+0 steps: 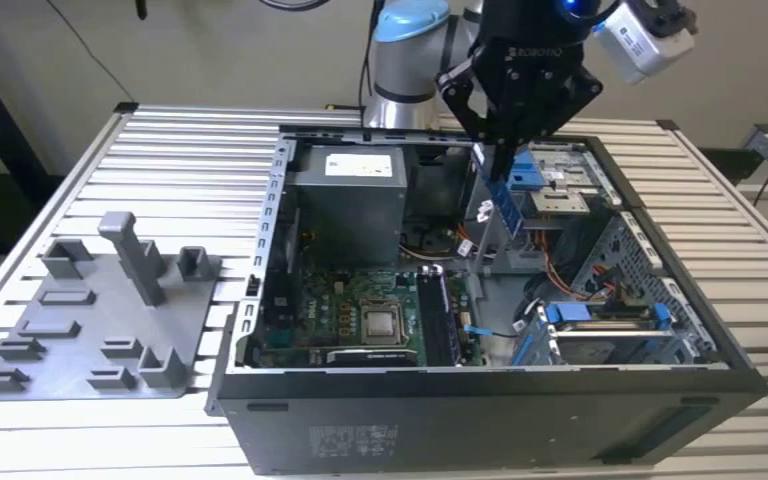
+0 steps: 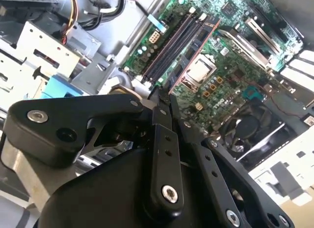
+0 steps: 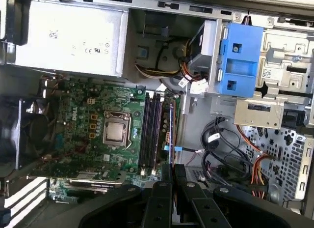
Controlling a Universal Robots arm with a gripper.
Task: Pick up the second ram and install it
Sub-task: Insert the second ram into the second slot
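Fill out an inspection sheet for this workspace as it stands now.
Surface: slatted metal table, carrying the open computer case.
Job's things: second ram held edge-on over the motherboard, near the memory slots; not seated.
Clutter: grey plastic tray on the table, on the exterior view's left of the case.
Grippers: gripper shut on the second ram, above the case.
Cables: black and orange wire bundles lie loose by the drive bay, apart from the ram.
Surroundings: plain wall behind the table.

Fingers tight on the second ram — green motherboard beyond
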